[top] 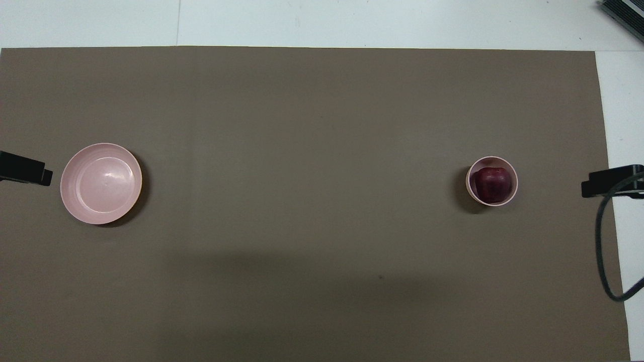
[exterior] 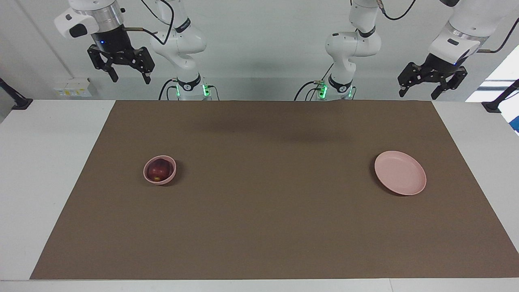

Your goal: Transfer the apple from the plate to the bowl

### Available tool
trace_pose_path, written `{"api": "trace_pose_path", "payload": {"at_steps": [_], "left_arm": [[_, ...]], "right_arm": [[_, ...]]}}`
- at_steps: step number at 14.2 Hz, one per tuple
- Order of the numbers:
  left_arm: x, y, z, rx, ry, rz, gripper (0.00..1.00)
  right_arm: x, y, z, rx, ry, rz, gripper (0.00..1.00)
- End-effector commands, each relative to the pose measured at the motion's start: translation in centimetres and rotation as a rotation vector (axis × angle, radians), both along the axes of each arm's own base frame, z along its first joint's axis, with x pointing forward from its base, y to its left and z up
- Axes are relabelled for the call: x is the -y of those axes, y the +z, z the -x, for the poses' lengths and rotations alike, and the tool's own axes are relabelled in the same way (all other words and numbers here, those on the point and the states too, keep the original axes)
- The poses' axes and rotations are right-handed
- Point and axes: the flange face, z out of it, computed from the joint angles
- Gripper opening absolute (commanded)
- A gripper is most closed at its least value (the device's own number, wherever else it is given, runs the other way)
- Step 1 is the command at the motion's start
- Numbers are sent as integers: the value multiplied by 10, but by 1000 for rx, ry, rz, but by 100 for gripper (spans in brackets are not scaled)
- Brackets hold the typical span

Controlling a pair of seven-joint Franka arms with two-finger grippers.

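both grippers, right [exterior: 127, 76] and left [exterior: 419, 91], hang raised, wide and empty; we judge the task done (small dark red apple [exterior: 158, 170] sits in the deep pale pink bowl [exterior: 146, 175], flat pink plate [exterior: 400, 178] bare).

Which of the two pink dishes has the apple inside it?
The small deep bowl toward the right arm's end holds the apple. The wider flat plate toward the left arm's end has nothing on it.

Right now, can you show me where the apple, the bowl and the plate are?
apple [exterior: 158, 169], facing view, its red top.
bowl [exterior: 171, 174], facing view, its rim.
plate [exterior: 400, 178], facing view, its bare middle.
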Motion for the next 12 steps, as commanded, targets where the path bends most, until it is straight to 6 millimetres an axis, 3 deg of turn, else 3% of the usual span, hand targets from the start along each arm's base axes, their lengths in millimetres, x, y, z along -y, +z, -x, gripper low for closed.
{"api": "trace_pose_path", "payload": {"at_steps": [1,12], "left_arm": [[-3,6,5,-4,-5,-16,100],[0,5,6,-8,-2,-11,100]], "right_arm": [[15,6,5,-21,36,-5,100],[12,-1,6,-33,47,-25,100]]}}
